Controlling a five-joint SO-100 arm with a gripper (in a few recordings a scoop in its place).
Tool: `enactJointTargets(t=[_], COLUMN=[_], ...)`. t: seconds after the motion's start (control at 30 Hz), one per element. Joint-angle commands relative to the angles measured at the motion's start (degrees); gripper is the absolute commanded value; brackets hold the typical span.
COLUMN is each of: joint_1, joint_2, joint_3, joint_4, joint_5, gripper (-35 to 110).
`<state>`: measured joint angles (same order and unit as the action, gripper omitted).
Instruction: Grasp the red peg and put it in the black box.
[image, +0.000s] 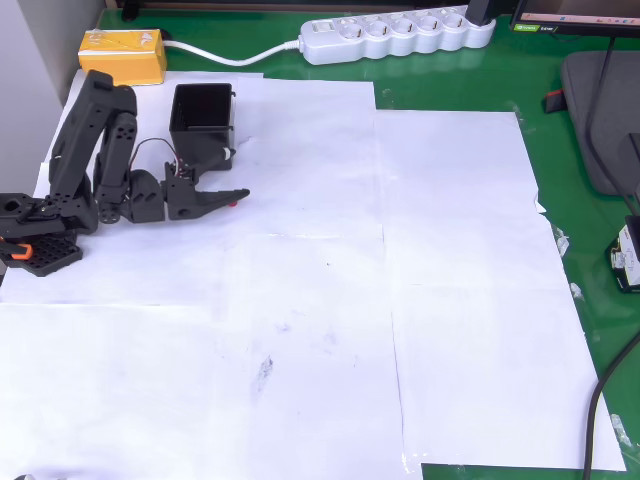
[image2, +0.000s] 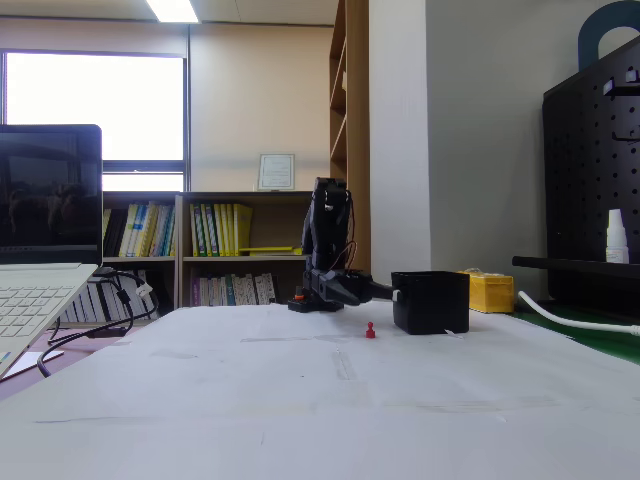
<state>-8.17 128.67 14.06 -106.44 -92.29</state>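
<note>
Red peg (image2: 370, 329) upright on paper, beside black box (image2: 430, 302), near tool (image: 238, 196).

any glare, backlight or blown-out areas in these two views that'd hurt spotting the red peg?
Overhead view: the white paper is bright and even, and the red peg is just a speck at the gripper tip. Fixed view: window and ceiling light are blown out, so the arm is a dark silhouette; peg stands clear beside the black box.
</note>
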Motion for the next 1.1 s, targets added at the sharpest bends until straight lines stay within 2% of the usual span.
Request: enactJointTargets(t=[0.0,1.07], joint_1=[-0.44,1.93], joint_2=[1.76,13.36], joint_3=[1.93,7.73], joint_4=[-1.05,-1.76], joint_5=[-0.53,-2.81], gripper=[36,36])
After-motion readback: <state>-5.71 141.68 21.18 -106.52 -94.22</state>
